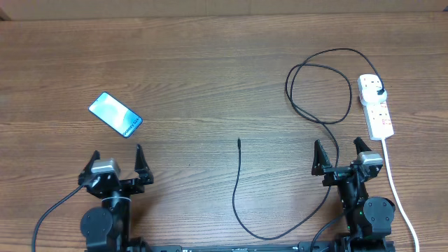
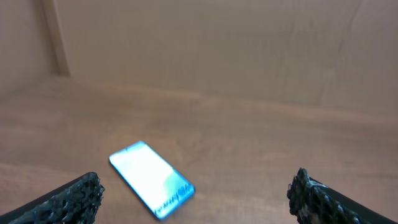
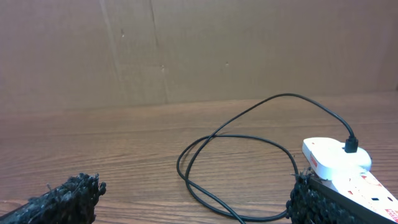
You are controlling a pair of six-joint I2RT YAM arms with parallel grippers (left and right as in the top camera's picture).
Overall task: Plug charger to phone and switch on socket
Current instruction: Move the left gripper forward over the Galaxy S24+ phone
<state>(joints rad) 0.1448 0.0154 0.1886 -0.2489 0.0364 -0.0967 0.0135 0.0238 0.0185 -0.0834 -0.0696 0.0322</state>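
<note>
The phone (image 1: 115,115) lies flat at the left of the table, cyan screen up, and shows ahead of my left gripper in the left wrist view (image 2: 151,178). The black charger cable (image 1: 322,94) loops at the right; its plug (image 1: 379,92) sits in the white socket strip (image 1: 375,106), and its connector tip (image 1: 239,141) lies free at the table's middle. My left gripper (image 1: 115,166) is open and empty near the front edge. My right gripper (image 1: 343,157) is open and empty, just in front of the cable loop (image 3: 236,165) and the socket (image 3: 339,163).
The socket's white cord (image 1: 399,192) runs toward the front right edge. The charger cable curves along the front between the two arm bases (image 1: 280,234). A cardboard wall (image 3: 199,50) stands behind the wooden table.
</note>
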